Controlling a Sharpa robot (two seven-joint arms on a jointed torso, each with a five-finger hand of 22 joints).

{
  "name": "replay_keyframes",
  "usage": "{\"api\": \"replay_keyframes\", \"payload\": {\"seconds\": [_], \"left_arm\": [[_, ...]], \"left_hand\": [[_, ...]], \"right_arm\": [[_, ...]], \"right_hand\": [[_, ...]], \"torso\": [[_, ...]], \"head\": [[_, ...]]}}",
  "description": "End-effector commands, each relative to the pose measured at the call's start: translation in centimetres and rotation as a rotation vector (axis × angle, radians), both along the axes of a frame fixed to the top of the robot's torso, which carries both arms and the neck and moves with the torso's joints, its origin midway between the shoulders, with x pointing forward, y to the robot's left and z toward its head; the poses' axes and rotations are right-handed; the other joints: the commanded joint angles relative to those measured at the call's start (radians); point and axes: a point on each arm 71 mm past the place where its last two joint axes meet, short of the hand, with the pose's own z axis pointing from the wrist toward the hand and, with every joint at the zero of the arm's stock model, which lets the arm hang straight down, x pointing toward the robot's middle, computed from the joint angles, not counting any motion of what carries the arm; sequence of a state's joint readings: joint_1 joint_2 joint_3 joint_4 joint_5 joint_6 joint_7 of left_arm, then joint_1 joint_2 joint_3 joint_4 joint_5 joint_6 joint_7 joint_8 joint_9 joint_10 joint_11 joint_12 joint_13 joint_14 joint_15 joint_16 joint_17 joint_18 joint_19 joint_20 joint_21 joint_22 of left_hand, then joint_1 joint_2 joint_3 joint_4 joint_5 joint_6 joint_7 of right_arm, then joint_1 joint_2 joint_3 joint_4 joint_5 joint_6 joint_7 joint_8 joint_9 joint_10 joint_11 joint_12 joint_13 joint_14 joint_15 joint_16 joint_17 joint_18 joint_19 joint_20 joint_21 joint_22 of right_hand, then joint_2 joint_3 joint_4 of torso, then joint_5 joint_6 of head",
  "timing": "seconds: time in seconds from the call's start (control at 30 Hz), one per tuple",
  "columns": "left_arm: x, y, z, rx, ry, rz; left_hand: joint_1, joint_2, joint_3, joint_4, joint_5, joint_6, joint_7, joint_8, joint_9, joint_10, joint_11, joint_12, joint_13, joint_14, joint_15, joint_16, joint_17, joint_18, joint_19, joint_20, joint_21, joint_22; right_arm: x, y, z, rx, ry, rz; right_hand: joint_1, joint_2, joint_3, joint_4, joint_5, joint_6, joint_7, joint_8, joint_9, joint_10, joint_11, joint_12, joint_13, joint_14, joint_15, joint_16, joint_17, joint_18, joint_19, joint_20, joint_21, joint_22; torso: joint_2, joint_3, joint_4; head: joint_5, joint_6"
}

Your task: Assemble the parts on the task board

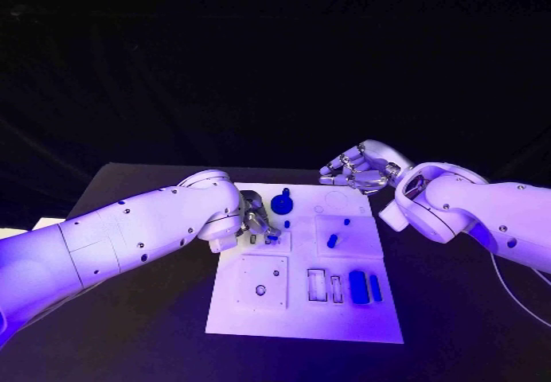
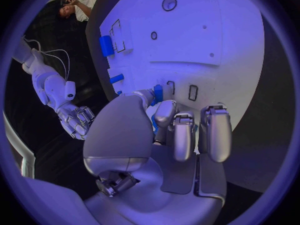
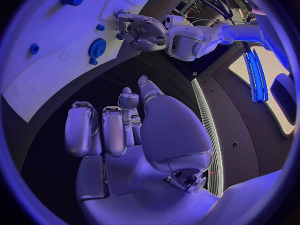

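Left hand (image 1: 255, 220) at work on the task board (image 1: 304, 322); right hand (image 1: 358, 171) idle.
Left hand pinches a small blue part (image 2: 158, 92) over the board's left-centre; judged best lowered upright, squarely onto its seat. Blue gear (image 1: 283, 204) lies just beyond it. Right hand hovers released, empty, off the board's far right corner.

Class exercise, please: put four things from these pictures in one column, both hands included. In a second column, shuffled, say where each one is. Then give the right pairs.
Things
1. left hand
2. right hand
3. blue gear
4. two long blue bars

Places
A. lying on the task board beside the rectangular slots
B. above the black table, beyond the board's far edge
C. fingers down over the board's left side
D. lying on the board near its far edge

Pairs: 1-C, 2-B, 3-D, 4-A
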State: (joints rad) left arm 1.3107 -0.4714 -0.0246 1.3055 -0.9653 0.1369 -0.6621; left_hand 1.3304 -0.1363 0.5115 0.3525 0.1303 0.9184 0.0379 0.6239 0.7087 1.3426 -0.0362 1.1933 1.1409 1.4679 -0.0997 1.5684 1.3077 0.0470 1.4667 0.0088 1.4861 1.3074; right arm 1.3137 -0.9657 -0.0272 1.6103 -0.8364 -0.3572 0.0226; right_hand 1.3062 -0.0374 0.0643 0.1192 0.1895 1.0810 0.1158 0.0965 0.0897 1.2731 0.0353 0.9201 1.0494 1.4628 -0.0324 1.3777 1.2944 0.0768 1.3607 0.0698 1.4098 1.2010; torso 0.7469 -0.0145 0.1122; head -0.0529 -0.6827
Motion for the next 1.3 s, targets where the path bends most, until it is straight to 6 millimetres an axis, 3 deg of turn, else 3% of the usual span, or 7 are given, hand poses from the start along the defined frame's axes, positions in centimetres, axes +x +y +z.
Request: {"api": "replay_keyframes", "payload": {"seconds": [0.03,0.13,0.27,0.47,0.73,0.9,1.3], "left_arm": [[-0.03,-0.08,0.24,-0.003,-0.025,0.009],[-0.1,-0.16,0.29,0.007,-0.031,0.001],[-0.14,-0.16,0.23,0.027,-0.025,-0.012],[-0.11,-0.01,0.07,0.068,-0.013,-0.03],[0.02,0.09,-0.1,0.108,-0.006,-0.049],[0.02,0.1,-0.16,0.129,-0.008,-0.061],[0.15,0.4,-0.22,0.152,-0.011,-0.067]], "left_hand": [[-0.01,-0.004,0.15,-0.149,-0.004,-0.002,-0.005,0.008,0.003,0.003,-0.002,0.0,0.003,0.103,0.004,0.002,0.263,-0.02,0.059,0.005,0.007,0.166],[-0.012,-0.007,0.153,-0.154,-0.005,-0.002,-0.005,0.009,0.004,0.005,-0.002,0.004,0.007,0.103,0.004,0.002,0.263,-0.02,0.06,0.005,0.008,0.168],[-0.015,-0.01,0.155,-0.159,-0.007,-0.001,-0.006,0.009,0.005,0.007,-0.002,0.007,0.009,0.103,0.003,0.002,0.263,-0.021,0.061,0.005,0.01,0.17],[-0.019,-0.015,0.156,-0.165,-0.012,-0.001,-0.006,0.009,0.006,0.006,-0.003,0.005,0.007,0.103,0.003,0.002,0.263,-0.02,0.061,0.005,0.008,0.169],[-0.022,-0.018,0.157,-0.17,-0.015,0.0,-0.006,0.009,0.005,0.007,-0.003,0.007,0.008,0.103,0.003,0.002,0.263,-0.02,0.06,0.005,0.008,0.168],[-0.023,-0.018,0.158,-0.175,-0.016,0.002,-0.007,0.01,0.005,0.01,-0.004,0.01,0.011,0.103,0.003,0.002,0.263,-0.019,0.059,0.005,0.005,0.165],[-0.028,-0.018,0.16,-0.183,-0.018,0.007,-0.008,0.011,0.004,0.013,-0.005,0.011,0.011,0.103,0.002,0.002,0.263,-0.019,0.058,0.004,0.004,0.164]], "right_arm": [[0.03,0.15,-0.21,-0.002,0.015,0.012],[0.01,0.35,-0.25,0.0,0.018,0.016],[-0.02,0.5,-0.28,0.001,0.02,0.02],[0.06,0.31,-0.31,0.001,0.02,0.013],[0.18,0.21,-0.35,0.002,0.019,0.009],[0.29,0.22,-0.39,-0.005,0.018,0.006],[0.42,0.09,-0.45,-0.021,0.014,0.003]], "right_hand": [[-0.018,0.011,-0.014,0.016,-0.004,0.007,0.001,0.003,0.002,-0.004,-0.003,0.0,-0.004,0.052,-0.006,-0.008,-0.004,0.004,-0.008,0.001,-0.008,-0.005],[-0.025,0.011,-0.023,0.023,-0.006,0.006,0.001,0.002,0.002,-0.005,-0.003,-0.001,-0.005,0.051,-0.006,-0.011,-0.008,0.005,-0.01,0.001,-0.011,-0.009],[-0.028,0.011,-0.029,0.027,-0.009,0.006,0.0,0.002,0.002,-0.006,-0.003,-0.003,-0.007,0.051,-0.006,-0.013,-0.009,0.005,-0.011,0.001,-0.012,-0.011],[-0.039,0.011,-0.049,0.042,0.016,0.005,0.0,0.001,0.004,-0.013,-0.003,-0.014,-0.017,0.05,-0.007,-0.016,-0.012,0.006,-0.013,0.001,-0.015,-0.017],[-0.04,0.011,-0.052,0.044,0.018,0.005,0.0,0.001,0.004,-0.014,-0.003,-0.015,-0.018,0.05,-0.007,-0.017,-0.013,0.007,-0.014,0.001,-0.016,-0.018],[-0.045,0.013,-0.062,0.051,0.026,0.003,0.0,0.001,0.004,-0.016,-0.003,-0.018,-0.021,0.049,-0.007,-0.021,-0.017,0.008,-0.016,0.001,-0.019,-0.023],[-0.046,0.014,-0.066,0.054,0.029,0.003,0.0,0.001,0.004,-0.018,-0.003,-0.022,-0.025,0.048,-0.007,-0.025,-0.022,0.009,-0.02,0.001,-0.022,-0.029]], "torso": [[0.002,0.0009,0.0],[0.002,0.0021,-0.0006],[0.001,0.0009,-0.0016],[0.001,0.0018,0.0002],[0.0,0.0008,0.0003],[0.001,-0.0003,-0.0023],[0.001,0.0007,0.0002]], "head": [[0.006,-0.003],[0.006,-0.005],[0.007,-0.011],[0.013,-0.008],[0.018,-0.014],[0.018,-0.018],[0.015,-0.024]]}}
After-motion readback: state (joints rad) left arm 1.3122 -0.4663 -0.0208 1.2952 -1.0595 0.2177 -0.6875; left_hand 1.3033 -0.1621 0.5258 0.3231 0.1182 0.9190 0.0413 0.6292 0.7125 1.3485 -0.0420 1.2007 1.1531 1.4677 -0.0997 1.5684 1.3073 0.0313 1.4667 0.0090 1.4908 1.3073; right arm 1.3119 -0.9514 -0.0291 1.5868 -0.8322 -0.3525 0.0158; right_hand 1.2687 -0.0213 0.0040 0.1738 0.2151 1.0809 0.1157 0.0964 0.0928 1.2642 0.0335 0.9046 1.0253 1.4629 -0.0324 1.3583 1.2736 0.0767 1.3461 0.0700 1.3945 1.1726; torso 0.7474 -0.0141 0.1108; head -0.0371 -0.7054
